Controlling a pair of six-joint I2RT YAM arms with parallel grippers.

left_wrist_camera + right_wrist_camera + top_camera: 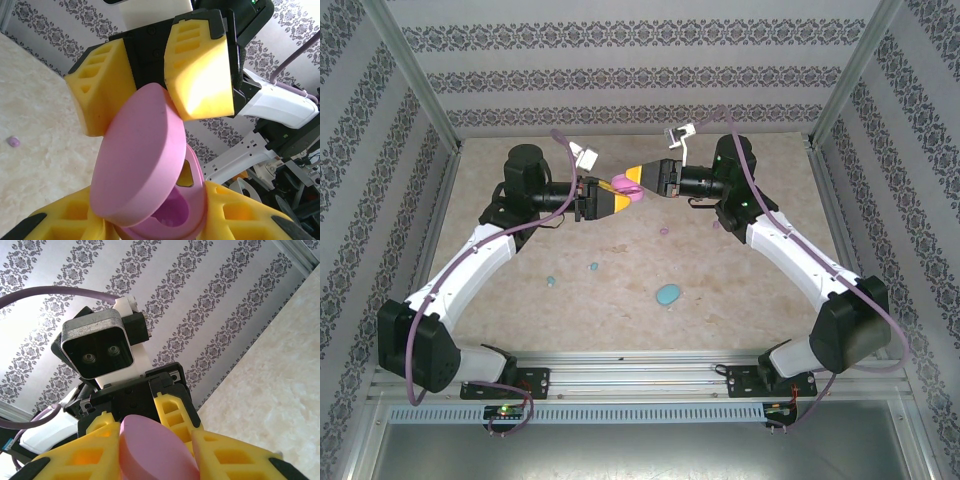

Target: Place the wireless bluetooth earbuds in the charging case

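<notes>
A pink charging case (625,190) hangs in mid-air above the back of the table, between both grippers. My left gripper (155,220) is shut on its base (192,200). The lid (140,160) stands hinged open, and an empty cavity shows inside. My right gripper (157,460) comes from the opposite side with its yellow fingers closed on the lid (155,450). Two light-blue earbuds (550,281) (592,267) and two pink earbuds (664,231) lie loose on the table. The pink earbuds lie far below the case.
A light-blue oval case (667,295) rests on the table right of centre, nearer the front. Patterned walls close the back and sides, with metal posts at the corners. The arms' bases sit on the rail at the near edge.
</notes>
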